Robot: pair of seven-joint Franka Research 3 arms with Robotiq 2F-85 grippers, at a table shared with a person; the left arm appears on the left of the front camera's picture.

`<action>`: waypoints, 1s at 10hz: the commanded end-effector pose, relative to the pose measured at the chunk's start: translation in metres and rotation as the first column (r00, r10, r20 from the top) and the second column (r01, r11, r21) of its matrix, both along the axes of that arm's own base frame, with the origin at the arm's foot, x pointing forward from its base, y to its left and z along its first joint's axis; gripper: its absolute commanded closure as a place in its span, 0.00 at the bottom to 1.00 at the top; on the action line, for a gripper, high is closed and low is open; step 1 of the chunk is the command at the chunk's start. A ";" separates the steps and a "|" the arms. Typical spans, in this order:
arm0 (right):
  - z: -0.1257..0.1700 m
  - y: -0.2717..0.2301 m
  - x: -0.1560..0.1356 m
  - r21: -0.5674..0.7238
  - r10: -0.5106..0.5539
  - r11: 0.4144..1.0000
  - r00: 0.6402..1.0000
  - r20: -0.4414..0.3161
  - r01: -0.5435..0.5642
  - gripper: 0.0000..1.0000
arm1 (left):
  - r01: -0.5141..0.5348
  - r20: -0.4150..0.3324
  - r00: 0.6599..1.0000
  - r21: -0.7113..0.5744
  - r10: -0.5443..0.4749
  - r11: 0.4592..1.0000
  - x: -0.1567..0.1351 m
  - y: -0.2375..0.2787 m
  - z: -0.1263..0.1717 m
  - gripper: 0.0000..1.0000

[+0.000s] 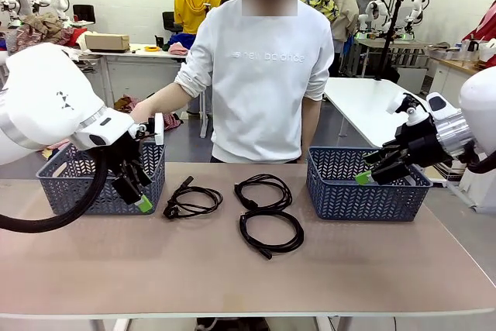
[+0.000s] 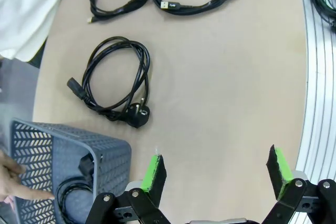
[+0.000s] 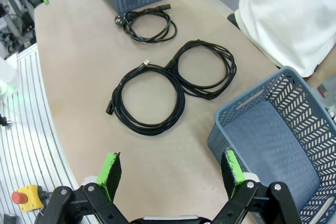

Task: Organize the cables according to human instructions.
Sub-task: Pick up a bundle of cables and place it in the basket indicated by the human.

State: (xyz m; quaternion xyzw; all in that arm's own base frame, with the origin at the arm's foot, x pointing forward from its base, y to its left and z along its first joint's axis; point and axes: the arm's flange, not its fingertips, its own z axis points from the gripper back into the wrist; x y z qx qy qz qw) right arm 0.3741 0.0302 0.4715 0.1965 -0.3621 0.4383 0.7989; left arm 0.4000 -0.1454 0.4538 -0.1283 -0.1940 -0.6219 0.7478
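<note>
Left gripper (image 2: 216, 166), wide and empty, hovers beside the left basket (image 2: 107, 156); round-plug power cord (image 2: 143, 61) lies just past it, probably nearest.

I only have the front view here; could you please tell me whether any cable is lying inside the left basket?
Observer: Yes. The left wrist view shows one coiled cable lying inside the left basket.
Operator: Thank you. Is the person indicating anything there?
Observer: The person's hand has a finger pointing toward that coil.
Operator: And what ends does the power cord beside that basket have?
Observer: The power cord ends in a round mains plug, lying on the table.
</note>
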 end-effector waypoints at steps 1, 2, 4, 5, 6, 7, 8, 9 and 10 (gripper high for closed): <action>0.001 0.000 0.004 0.013 0.019 1.000 1.000 0.020 -0.019 0.00 | 0.002 -0.004 1.000 -0.002 -0.002 1.000 0.001 0.001 0.002 0.00; 0.001 0.000 0.004 0.013 0.019 1.000 1.000 0.020 -0.019 0.00 | 0.002 -0.004 1.000 -0.002 -0.002 1.000 0.001 0.001 0.002 0.00; 0.001 0.000 0.004 0.013 0.019 1.000 1.000 0.020 -0.019 0.00 | 0.002 -0.004 1.000 -0.002 -0.002 1.000 0.001 0.001 0.002 0.00; 0.001 0.000 0.004 0.013 0.019 1.000 1.000 0.020 -0.019 0.00 | 0.002 -0.004 1.000 -0.002 -0.002 1.000 0.001 0.001 0.002 0.00; 0.001 0.000 0.004 0.013 0.019 1.000 1.000 0.020 -0.019 0.00 | 0.002 -0.004 1.000 -0.002 -0.002 1.000 0.001 0.001 0.002 0.00; 0.001 0.000 0.004 0.013 0.019 1.000 1.000 0.020 -0.019 0.00 | 0.002 -0.004 1.000 -0.002 -0.002 1.000 0.001 0.001 0.002 0.00; 0.001 0.000 0.004 0.013 0.019 1.000 1.000 0.020 -0.019 0.00 | 0.002 -0.004 1.000 -0.002 -0.002 1.000 0.001 0.001 0.002 0.00; 0.001 0.000 0.004 0.013 0.019 1.000 1.000 0.020 -0.019 0.00 | 0.002 -0.004 1.000 -0.002 -0.002 1.000 0.001 0.001 0.002 0.00; 0.001 0.000 0.004 0.013 0.019 1.000 1.000 0.020 -0.019 0.00 | 0.000 0.000 1.000 0.000 0.000 1.000 0.000 0.000 0.000 0.00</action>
